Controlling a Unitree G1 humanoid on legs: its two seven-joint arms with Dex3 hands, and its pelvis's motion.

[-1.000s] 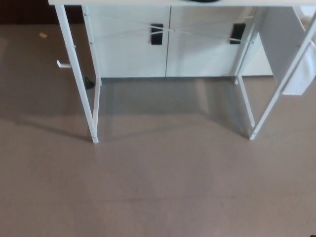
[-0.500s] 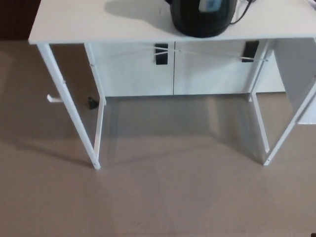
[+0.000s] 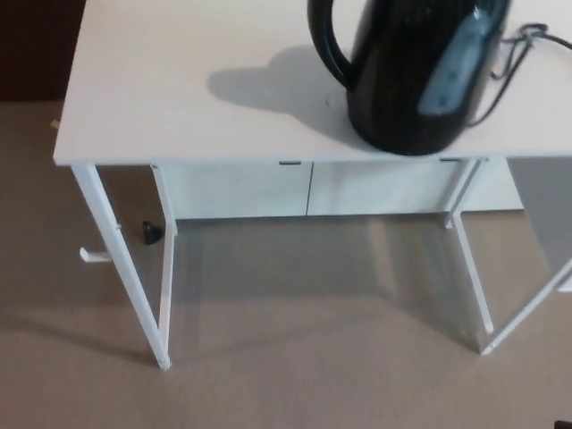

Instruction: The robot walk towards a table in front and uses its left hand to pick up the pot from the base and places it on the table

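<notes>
A black pot (image 3: 407, 85) stands upright on a white table (image 3: 170, 98) in the head view, toward the side where the robot's right hand would enter and close to the table's near edge. Neither of the robot's hands shows, so whether their fingers are spread or closed cannot be told. The pot's curved handle (image 3: 325, 43) points toward the left-hand side, and a pale bluish panel (image 3: 451, 67) shines on the body's right half. Its top is cut off by the picture's upper edge. Whether a separate base sits beneath the pot cannot be made out; the dark bottom rim meets the tabletop directly. A black cord (image 3: 511, 55) loops on the tabletop just beside the pot, on the right-hand side. The pot's shadow (image 3: 268, 89) falls across the tabletop toward the left-hand side. Below the top, thin white legs (image 3: 118, 255) run down to a brown floor (image 3: 295, 357), and a white cabinet (image 3: 234, 189) with two doors stands behind them. On the floor near the left-side legs lies a small black object (image 3: 150, 234), and a small white hook sticks out from one of those legs.
</notes>
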